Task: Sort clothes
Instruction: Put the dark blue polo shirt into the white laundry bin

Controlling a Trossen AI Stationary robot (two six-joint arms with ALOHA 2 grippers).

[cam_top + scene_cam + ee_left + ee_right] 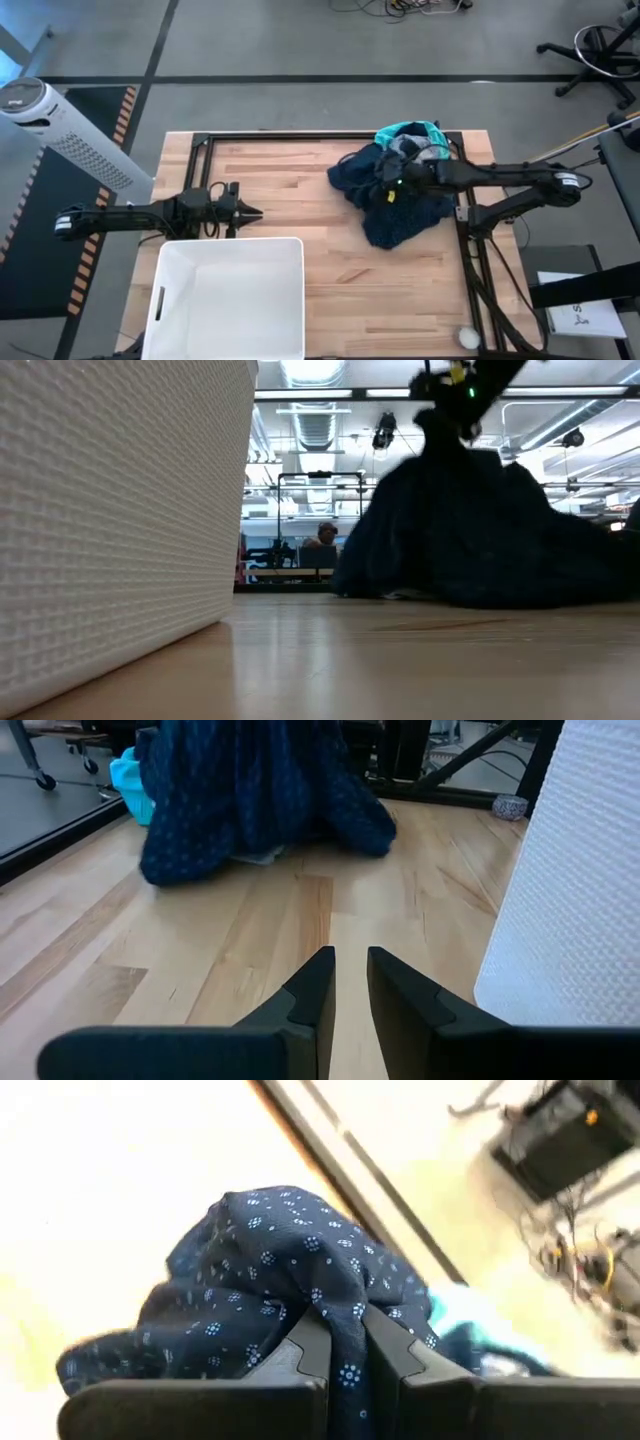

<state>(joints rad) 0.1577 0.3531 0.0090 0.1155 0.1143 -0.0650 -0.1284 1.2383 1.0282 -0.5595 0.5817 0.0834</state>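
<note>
Navy garment point(392, 195) hangs pinched in the right claw point(398, 182), upper right; bin point(225, 300) lies lower left, beside the slightly open left claw point(255, 212).

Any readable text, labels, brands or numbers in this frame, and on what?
None can be read.
White tower fan, high view: a small dark mark on its top, too small to read.
Paper sheet right of the table, high view: dark print, too blurred to read.
White bin and navy dotted garment: no lettering visible.

Navy garment point(395, 195) hides right hand point(392, 183) tips & most of grey garment point(408, 146); bin point(225, 300) cropped.
</note>
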